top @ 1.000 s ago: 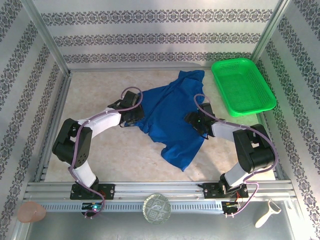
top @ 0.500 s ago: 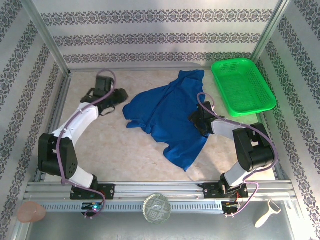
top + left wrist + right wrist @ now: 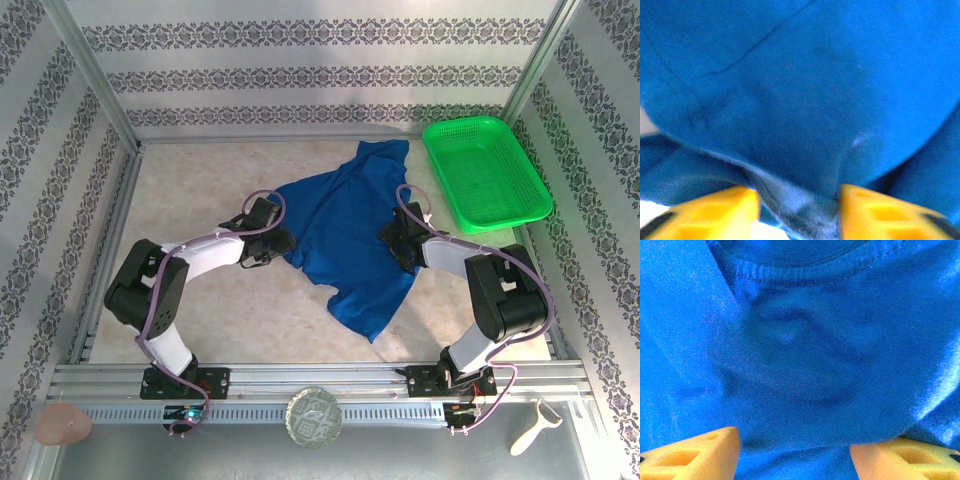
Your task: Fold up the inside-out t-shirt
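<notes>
Royal-blue cloth short-sleeved t-shirt [image 3: 345, 225] lies crumpled and unfolded on the beige marbled surface [image 3: 200, 190], right of centre. One end reaches toward the far edge and the other trails toward the near rail.

Left end effector [image 3: 275, 240] sits at the shirt's left edge. In the left wrist view [image 3: 799, 192] its yellow fingers [image 3: 725, 202] are closing on a bunched fold of the cloth [image 3: 805, 85], which fills the gap between them.

Right end effector [image 3: 395, 240] sits on the shirt's right edge. In the right wrist view [image 3: 795, 440] its fingers stand well apart, the cloth [image 3: 805, 340] lying across the space between them and a stitched hem running just beyond.

Green plastic mesh basket [image 3: 486, 170] stands in the far right corner, near the shirt's far end and not touching it.

On the near metal ledge, outside the surface, lie a pinkish rounded lump [image 3: 62, 425], a round clear patterned disc [image 3: 314, 417] and a cream-coloured peeler [image 3: 535, 428].
</notes>
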`<state>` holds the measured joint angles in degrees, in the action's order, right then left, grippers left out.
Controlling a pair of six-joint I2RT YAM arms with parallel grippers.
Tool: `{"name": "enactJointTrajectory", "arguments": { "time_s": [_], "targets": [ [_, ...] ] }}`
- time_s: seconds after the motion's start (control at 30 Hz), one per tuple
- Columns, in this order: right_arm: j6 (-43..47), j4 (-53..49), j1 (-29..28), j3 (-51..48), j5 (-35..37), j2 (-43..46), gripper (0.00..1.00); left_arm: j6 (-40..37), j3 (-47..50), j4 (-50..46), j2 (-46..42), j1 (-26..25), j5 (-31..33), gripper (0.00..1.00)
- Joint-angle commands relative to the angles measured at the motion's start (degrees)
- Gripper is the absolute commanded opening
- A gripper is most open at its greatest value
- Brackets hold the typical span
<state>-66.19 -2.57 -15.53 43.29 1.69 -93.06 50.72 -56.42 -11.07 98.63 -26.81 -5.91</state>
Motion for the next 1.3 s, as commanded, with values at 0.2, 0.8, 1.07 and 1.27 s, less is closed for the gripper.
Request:
{"name": "enactJointTrajectory", "arguments": {
  "time_s": [0.2, 0.8, 1.07, 1.27],
  "targets": [
    [-10.25, -7.39, -0.16, -3.59, 4.35, -4.8, 0.66, -6.59, -4.9, -3.69, -8.02, 11.97, -4.11, 0.0],
    [-9.91, -5.73, 0.75, -4.55, 2.77, -5.49, 0.65, -13.59, 3.72, -8.07, -15.52, 21.22, -3.82, 0.61],
    [-9.72, -5.74, 0.65, -4.62, 2.88, -5.47, 0.65, -16.52, 1.31, -3.51, -7.18, 20.68, 3.99, 0.62],
    [-10.05, -5.76, 0.59, -5.03, 3.1, -5.12, 0.65, -20.95, -5.03, -2.23, 0.82, 20.64, 4.19, 0.62]
  ]
}}
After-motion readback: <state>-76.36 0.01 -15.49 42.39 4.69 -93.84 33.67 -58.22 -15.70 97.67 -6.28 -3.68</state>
